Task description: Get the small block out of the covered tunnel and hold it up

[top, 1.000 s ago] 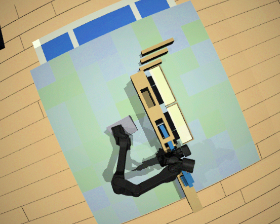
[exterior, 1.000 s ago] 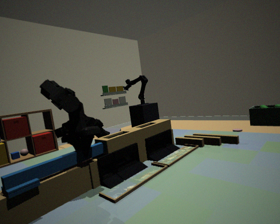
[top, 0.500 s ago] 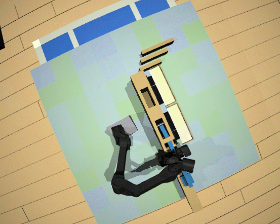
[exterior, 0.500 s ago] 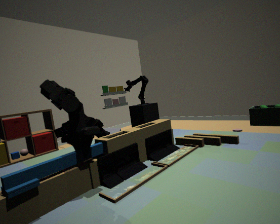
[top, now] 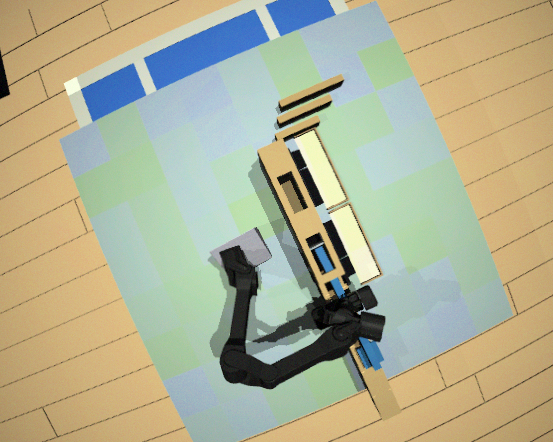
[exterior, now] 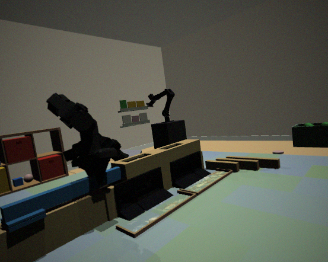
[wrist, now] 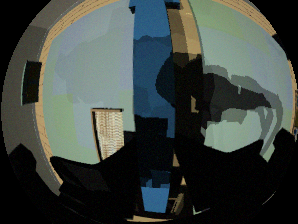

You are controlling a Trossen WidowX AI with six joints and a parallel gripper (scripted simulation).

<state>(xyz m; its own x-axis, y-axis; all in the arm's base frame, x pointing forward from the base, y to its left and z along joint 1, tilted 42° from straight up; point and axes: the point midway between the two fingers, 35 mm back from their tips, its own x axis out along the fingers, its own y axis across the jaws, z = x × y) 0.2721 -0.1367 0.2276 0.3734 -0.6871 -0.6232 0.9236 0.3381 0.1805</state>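
At the tunnel's open end, the fingers [top: 338, 301] [exterior: 98, 185] grip the blue handle [top: 371, 352] [exterior: 45, 197] [wrist: 154, 65]; the surface [top: 182, 200] [exterior: 256, 213] [wrist: 75, 75] extends beyond both long sides of the tunnel [top: 297, 217] [exterior: 164, 161].

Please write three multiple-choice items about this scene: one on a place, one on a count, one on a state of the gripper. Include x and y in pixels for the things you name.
1. Where are the loose wooden rods?
A) On the wall shelves
B) Beyond the tunnel's far end
C) Inside the green-filled bin

2. How many loose wooden rods lie there?
A) Two
B) Three
C) Five

3. What is the gripper's state?
A) Wide open above the rods
B) Shut on nothing
C) Shut on the blue handle

Answers:
1. B: the rods [top: 305, 111] [exterior: 244, 162] lie past the end of the tunnel [top: 302, 223] [exterior: 158, 163] away from the handle.
2. B: the top view shows three separate bars.
3. C: the gripper [top: 343, 311] [exterior: 98, 184] is clamped around the blue handle [top: 373, 354] [exterior: 60, 192] [wrist: 154, 75].
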